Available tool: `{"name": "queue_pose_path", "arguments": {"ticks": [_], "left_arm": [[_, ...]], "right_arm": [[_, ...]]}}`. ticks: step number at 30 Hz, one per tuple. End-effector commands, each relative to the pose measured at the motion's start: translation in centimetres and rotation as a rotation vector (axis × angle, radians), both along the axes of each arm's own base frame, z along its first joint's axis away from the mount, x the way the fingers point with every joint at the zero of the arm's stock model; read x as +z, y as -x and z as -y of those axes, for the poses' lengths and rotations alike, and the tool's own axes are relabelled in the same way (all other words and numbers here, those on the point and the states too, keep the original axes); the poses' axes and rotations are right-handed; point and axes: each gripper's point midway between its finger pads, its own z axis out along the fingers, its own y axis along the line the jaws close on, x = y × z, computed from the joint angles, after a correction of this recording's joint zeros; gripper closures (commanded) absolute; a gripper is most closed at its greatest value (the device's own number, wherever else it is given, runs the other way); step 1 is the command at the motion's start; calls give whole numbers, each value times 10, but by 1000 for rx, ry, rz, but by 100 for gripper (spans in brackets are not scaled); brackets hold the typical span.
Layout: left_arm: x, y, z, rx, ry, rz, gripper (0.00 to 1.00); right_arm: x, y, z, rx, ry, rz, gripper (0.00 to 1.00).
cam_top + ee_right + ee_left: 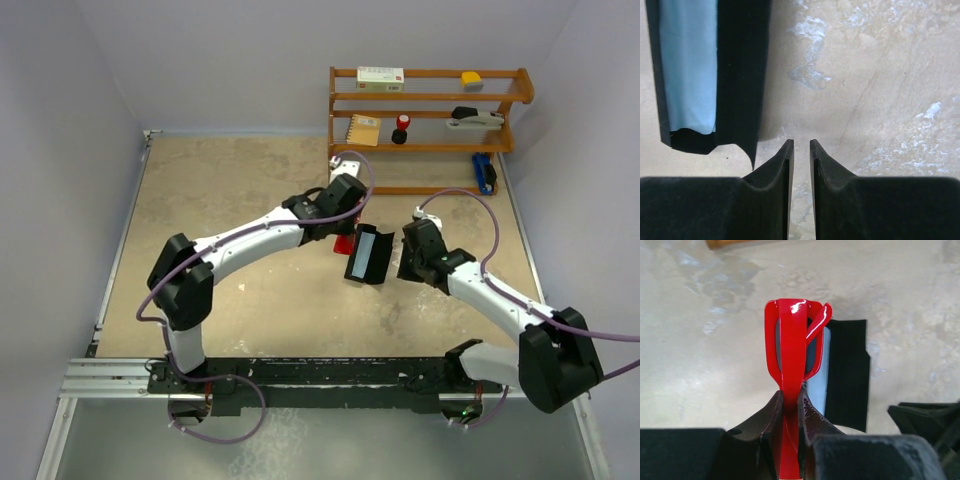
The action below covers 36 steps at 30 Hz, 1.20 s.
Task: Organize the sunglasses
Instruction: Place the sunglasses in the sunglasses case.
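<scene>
The red sunglasses (792,340) are folded and clamped between my left gripper's (791,392) fingers, held above the table just left of the open black case (847,375). In the top view the sunglasses (344,243) show as a red patch under the left gripper (342,234), next to the case (368,254). A light blue cloth (689,65) lies inside the case (742,75). My right gripper (801,142) hovers low just right of the case, its jaws nearly together with nothing between them; it also shows in the top view (410,262).
A wooden shelf (430,100) stands at the back right with a box (380,78), a notebook (363,130), a small red and black object (401,127) and a stapler (474,118). A blue object (484,171) lies by its foot.
</scene>
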Motion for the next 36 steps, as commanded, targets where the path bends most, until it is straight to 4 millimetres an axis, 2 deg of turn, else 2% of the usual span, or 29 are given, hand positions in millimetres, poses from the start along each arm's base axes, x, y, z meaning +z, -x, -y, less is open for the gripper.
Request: {"name": "queue_pose_path", "arguments": {"ticks": [1, 7, 12, 28, 36], "left_arm": [[13, 6, 31, 27, 63, 38, 100], [-5, 18, 53, 13, 54, 31, 100], [-22, 21, 60, 12, 37, 24, 100], [-36, 21, 86, -20, 96, 21, 100], [-49, 21, 88, -21, 94, 15, 100]], "right_arm": [[0, 3, 15, -60, 29, 5, 78], [-4, 9, 22, -88, 19, -6, 77], [-4, 11, 25, -86, 21, -8, 77], [-7, 16, 28, -69, 30, -22, 76], [-8, 18, 29, -68, 35, -32, 76]]}}
